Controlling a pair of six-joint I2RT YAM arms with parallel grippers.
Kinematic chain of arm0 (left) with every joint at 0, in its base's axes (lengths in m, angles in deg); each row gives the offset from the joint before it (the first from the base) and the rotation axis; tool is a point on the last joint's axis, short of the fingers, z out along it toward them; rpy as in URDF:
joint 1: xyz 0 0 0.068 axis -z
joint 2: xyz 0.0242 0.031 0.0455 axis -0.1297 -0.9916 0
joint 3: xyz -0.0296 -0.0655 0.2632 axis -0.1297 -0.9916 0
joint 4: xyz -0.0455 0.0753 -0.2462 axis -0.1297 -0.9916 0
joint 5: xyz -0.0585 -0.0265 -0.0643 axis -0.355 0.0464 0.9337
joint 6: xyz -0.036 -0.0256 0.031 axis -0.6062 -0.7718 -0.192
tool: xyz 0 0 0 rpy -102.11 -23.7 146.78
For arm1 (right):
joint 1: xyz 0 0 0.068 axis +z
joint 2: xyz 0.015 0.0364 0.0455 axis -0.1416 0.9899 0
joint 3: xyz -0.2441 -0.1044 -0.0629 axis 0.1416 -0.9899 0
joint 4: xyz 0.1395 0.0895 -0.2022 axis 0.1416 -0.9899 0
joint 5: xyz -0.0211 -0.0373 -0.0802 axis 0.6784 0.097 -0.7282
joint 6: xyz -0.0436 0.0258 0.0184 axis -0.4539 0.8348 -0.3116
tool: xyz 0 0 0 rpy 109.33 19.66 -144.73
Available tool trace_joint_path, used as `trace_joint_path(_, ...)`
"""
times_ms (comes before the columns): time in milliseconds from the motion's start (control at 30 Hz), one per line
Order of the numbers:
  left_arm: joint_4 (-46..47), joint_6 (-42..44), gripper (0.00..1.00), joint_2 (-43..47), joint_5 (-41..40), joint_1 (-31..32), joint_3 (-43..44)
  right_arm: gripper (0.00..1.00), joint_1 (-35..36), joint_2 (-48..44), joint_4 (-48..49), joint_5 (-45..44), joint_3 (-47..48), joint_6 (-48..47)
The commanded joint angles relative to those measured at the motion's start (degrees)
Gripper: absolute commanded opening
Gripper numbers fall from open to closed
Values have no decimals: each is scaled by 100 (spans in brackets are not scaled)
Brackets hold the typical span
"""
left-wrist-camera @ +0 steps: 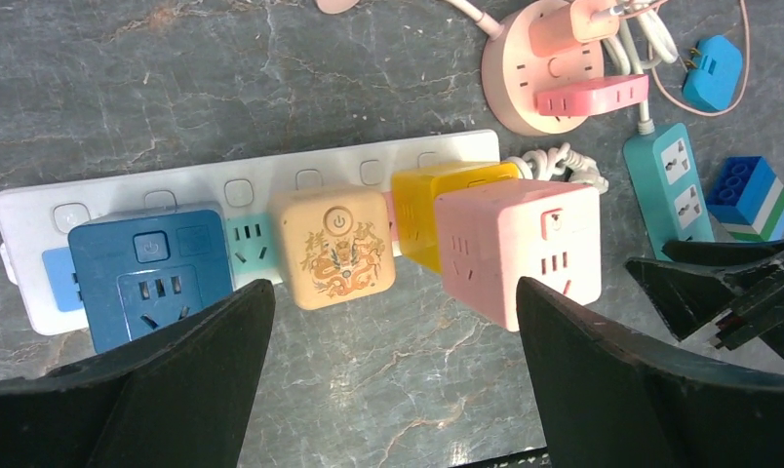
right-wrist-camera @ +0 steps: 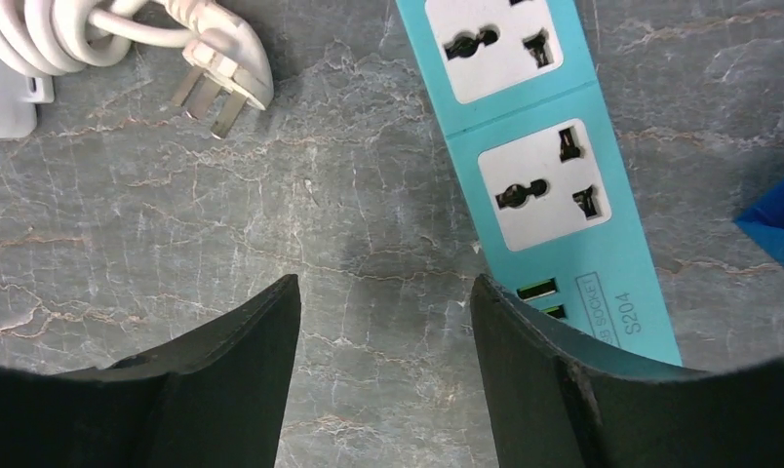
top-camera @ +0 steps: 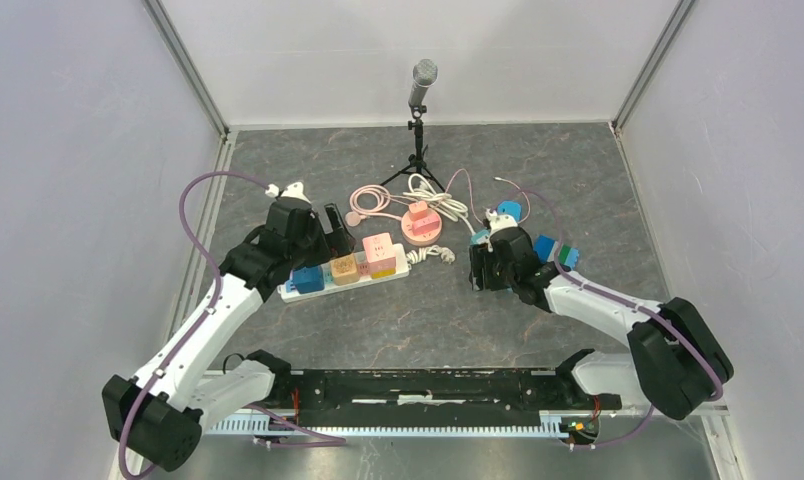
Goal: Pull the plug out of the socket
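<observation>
A dark grey marble-patterned tabletop [top-camera: 428, 320] spreads around a silver microphone on a black tripod [top-camera: 419, 120]. Behind the microphone rises a plain white back wall [top-camera: 418, 40]. Pale grey side panels [top-camera: 68, 150] flank it, with aluminium corner posts [top-camera: 185, 65] between.

- Overhead view: even, diffuse light from above; pale walls [top-camera: 68, 200] bright, no glare.
- Desk [top-camera: 428, 320]: only faint, soft-edged shadows.
- Wrist views: stone veining sharp; dark foreground shapes slightly soft.
</observation>
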Motion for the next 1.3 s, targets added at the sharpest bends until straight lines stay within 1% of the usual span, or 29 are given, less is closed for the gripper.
trace_joint_path(0,214,-179,100,-15,291,-137,-63,69,96,-98,-118,1,529,-205)
trace_joint_path(100,219,-154,100,3,248,-185,-103,71,367,-318,155,632,695,-405)
trace_joint_path(133,217,-159,100,15,237,-206,-131,72,470,-390,193,656,793,-414)
trace_joint_path(200,218,-178,100,21,219,-245,-154,78,799,-482,215,657,1016,-377)
trace_joint_path(300,183,-203,100,50,39,-268,-186,92,1386,-564,312,56,1300,-264)
trace_joint_path(367,80,-237,100,96,-210,-280,-195,98,1820,-477,253,-489,1605,-208)
trace_joint_path(500,8,-223,100,233,-412,-288,-220,98,2683,1,136,-1424,2315,-364)
trace_joint_path(600,0,-179,100,262,-314,-291,-231,98,3061,686,-210,-2034,3019,-449)
trace_joint_path(700,-108,-98,100,295,-349,-299,-200,98,3312,1232,-424,-2479,3498,-530)
trace_joint_path(800,-377,-65,100,361,-699,-334,-146,98,3406,1707,-481,-2769,3867,-562)
trace_joint_path(900,-589,-27,100,406,-886,-395,-74,93,3413,2199,-809,-3053,4347,-426)
trace_joint_path(967,-642,9,100,444,-950,-442,-80,90,3413,2455,-914,-3050,4577,-415)
trace_joint_path(1133,-578,101,100,434,-664,-503,-126,81,3419,2789,-758,-2799,4739,-443)
trace_joint_path(1267,-450,199,100,464,-365,-515,-184,68,3399,2839,-815,-2740,4760,-499)
